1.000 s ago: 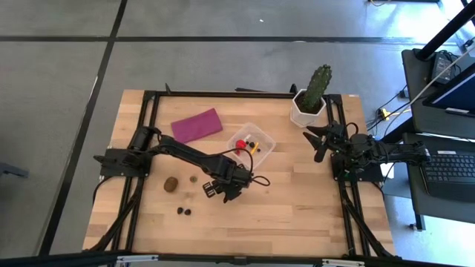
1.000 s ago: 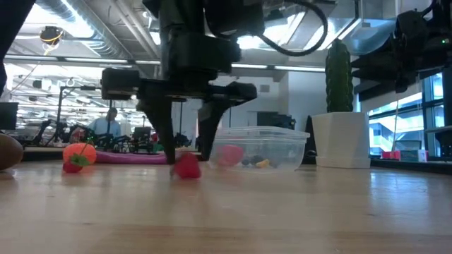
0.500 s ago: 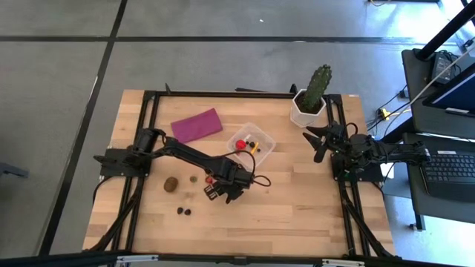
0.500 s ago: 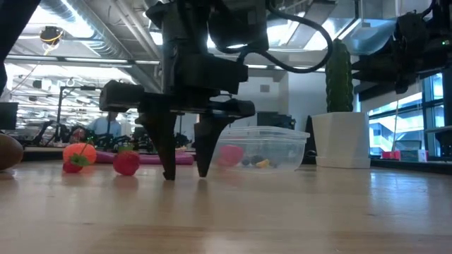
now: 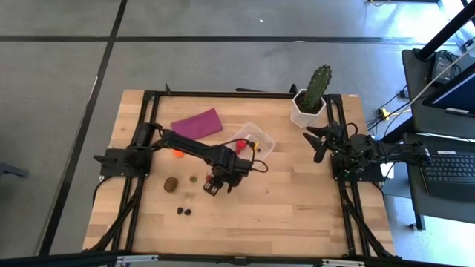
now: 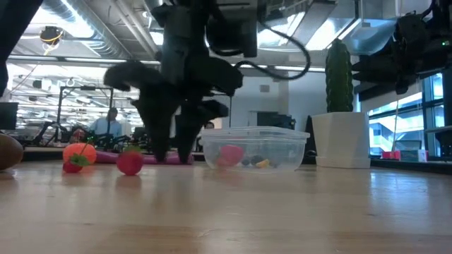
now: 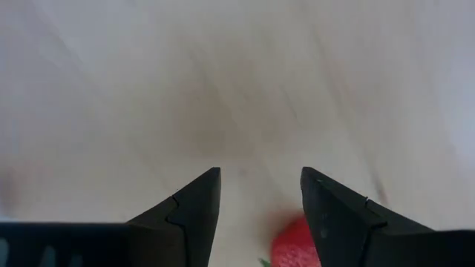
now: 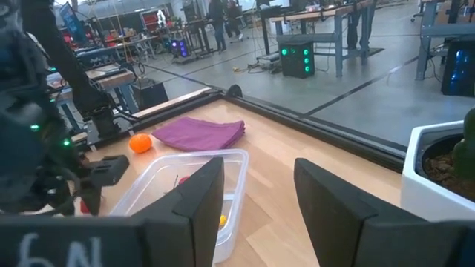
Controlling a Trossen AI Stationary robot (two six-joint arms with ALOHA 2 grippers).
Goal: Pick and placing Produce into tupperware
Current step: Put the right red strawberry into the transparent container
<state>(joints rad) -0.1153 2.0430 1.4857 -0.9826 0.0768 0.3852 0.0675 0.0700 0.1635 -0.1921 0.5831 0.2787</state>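
Box: the clear plastic box (image 5: 252, 141) sits near the middle of the counter (image 5: 297, 215), lid off, between the purple cloth (image 5: 197, 124) and the potted cactus (image 5: 312, 93).
Box contents: a red piece and a small yellow piece show through the wall in the low view; the high view adds a dark speck beside them.
Strawberry: one red strawberry (image 6: 129, 162) lies on the bare wood outside the box, partly hidden by the left claw's right-hand finger in the left wrist view.
Other fruit: an orange ball (image 5: 177, 153) lies near the cloth; a brown kiwi (image 5: 171, 183) lies further toward the front; two dark berries (image 5: 183, 211) lie nearer the front edge, all outside the box.
Left claw: the left claw (image 5: 217, 185) hangs low over the counter just beside the box, jaws parted, holding nothing.
Right claw: the right claw (image 5: 315, 142) waits near the cactus pot, jaws parted and empty, aimed toward the box.
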